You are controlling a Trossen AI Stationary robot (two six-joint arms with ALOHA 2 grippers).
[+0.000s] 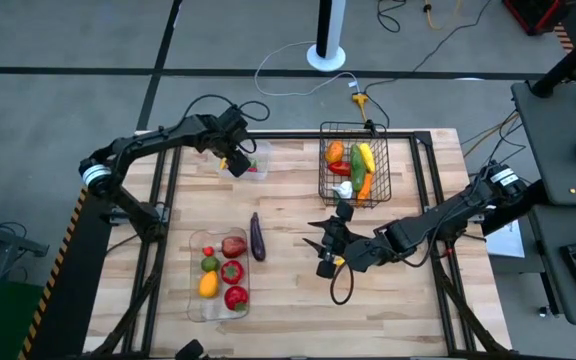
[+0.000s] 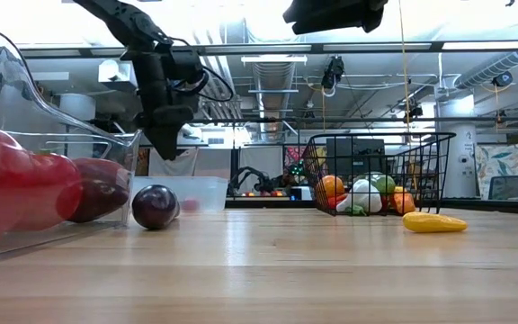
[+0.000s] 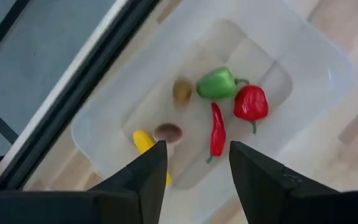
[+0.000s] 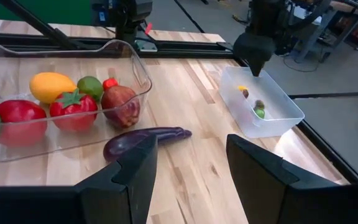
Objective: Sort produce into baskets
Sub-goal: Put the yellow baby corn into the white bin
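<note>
Hovering my left gripper (image 3: 194, 163) over the small clear tub (image 3: 309, 56), jaws parted, empty. Right gripper (image 4: 188, 168) half-open, empty, facing the eggplant (image 4: 143, 139); it is probably rolling away if nudged.

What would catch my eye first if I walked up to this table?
Probably the colour: a clear tray near the front left, packed with red, yellow and green produce, with a purple eggplant lying loose beside it. At the back, a black wire basket holds more produce, and the left gripper hangs open over a small tub of little peppers.
</note>
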